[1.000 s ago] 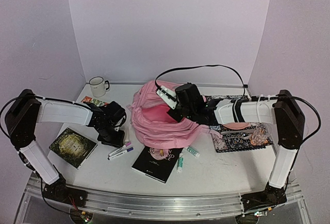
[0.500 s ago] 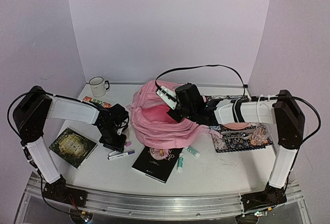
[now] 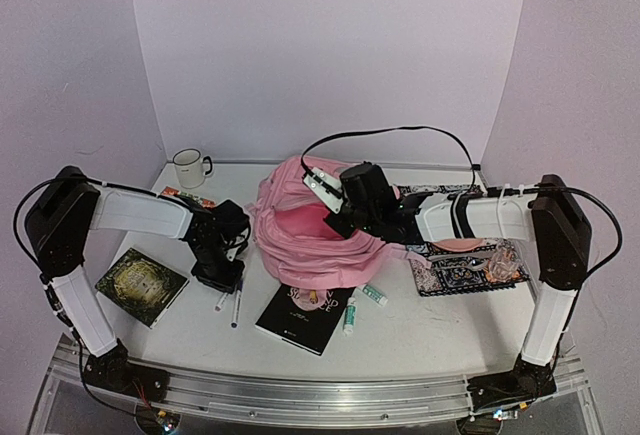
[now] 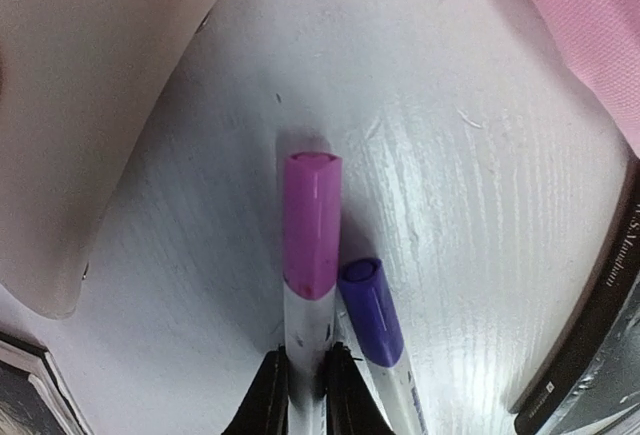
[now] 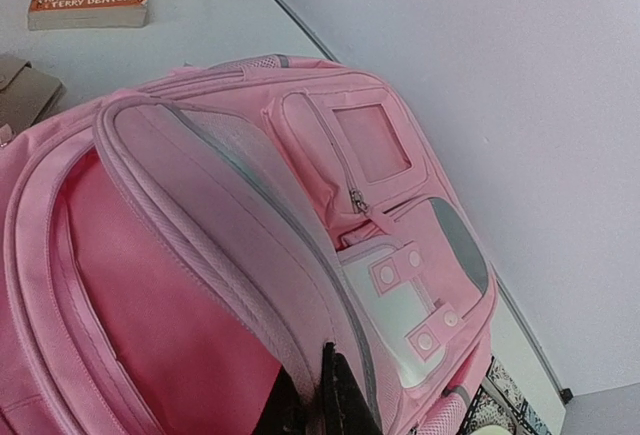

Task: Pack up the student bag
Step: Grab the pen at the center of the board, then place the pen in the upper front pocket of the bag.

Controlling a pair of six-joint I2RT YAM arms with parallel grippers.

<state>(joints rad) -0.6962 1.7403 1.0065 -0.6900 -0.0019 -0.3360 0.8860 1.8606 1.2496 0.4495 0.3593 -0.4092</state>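
The student bag, a big pink backpack, lies open in the middle of the table, its front pockets facing up. My right gripper is shut on the edge of the bag's opening flap and holds it up, the jaws pinching the fabric. My left gripper, left of the bag, is shut on the white barrel of a pink-capped marker lying on the table. A purple-capped marker lies touching it on the right.
A white mug and a small paperback sit at the back left. A dark book lies near the left arm, and a black notebook with two green-capped tubes in front of the bag. A patterned pouch is at the right.
The left gripper has closed on the pink-capped marker. Both markers have swung round and now point toward the near edge. The right arm and the bag have not moved.
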